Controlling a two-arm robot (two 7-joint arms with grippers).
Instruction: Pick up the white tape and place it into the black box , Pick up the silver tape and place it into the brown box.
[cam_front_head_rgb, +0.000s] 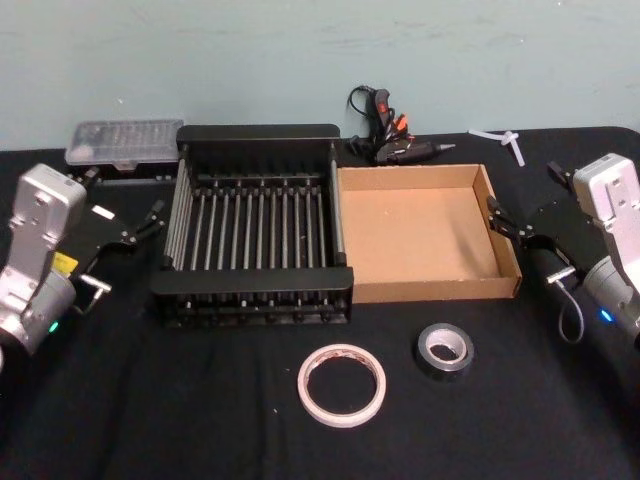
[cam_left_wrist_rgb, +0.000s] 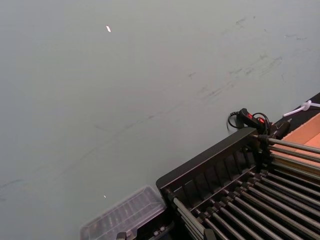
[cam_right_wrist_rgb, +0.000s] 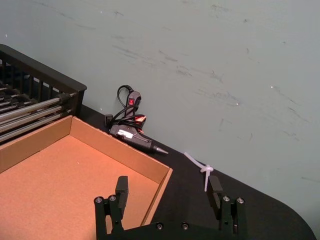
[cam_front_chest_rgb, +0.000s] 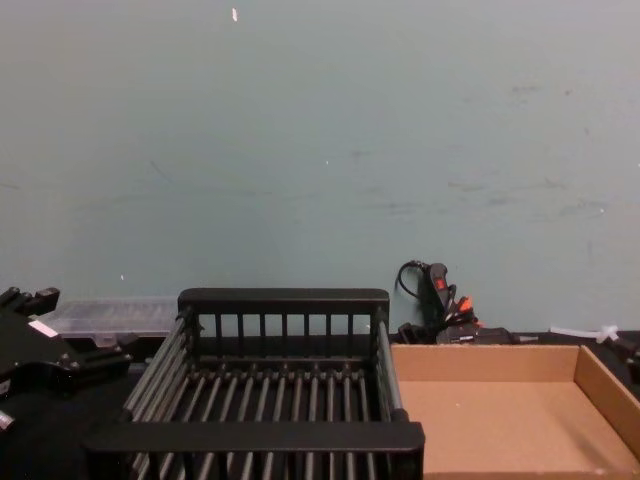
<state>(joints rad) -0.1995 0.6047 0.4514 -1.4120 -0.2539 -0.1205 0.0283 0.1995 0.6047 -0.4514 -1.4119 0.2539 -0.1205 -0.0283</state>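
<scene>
The chest view cuts off the front of the worktop (cam_front_head_rgb: 150, 420), so both tapes are out of its sight, and the brown box (cam_front_chest_rgb: 500, 360) runs off its right edge. In the left wrist view the black box (cam_left_wrist_rgb: 210, 167) is cropped at the corner, with mostly wall behind it.

From the head camera it's clearer: the white tape (cam_front_head_rgb: 341, 385) lies flat on the black worktop in front of the black box (cam_front_head_rgb: 255, 300), and the silver tape (cam_front_head_rgb: 445, 350) sits just to its right, in front of the brown box (cam_front_head_rgb: 425, 290). Both boxes have nothing in them.

The left hand (cam_front_head_rgb: 145, 228) hangs beside the black box's left wall, pointing in toward it; its fingers stand wide open. The right hand (cam_right_wrist_rgb: 169, 192) sits by the brown box's right wall with its fingers spread wide, gripping nothing. A glue gun (cam_front_head_rgb: 392, 135) lies behind the boxes, with a clear plastic case (cam_front_head_rgb: 122, 145) off to the far left.
</scene>
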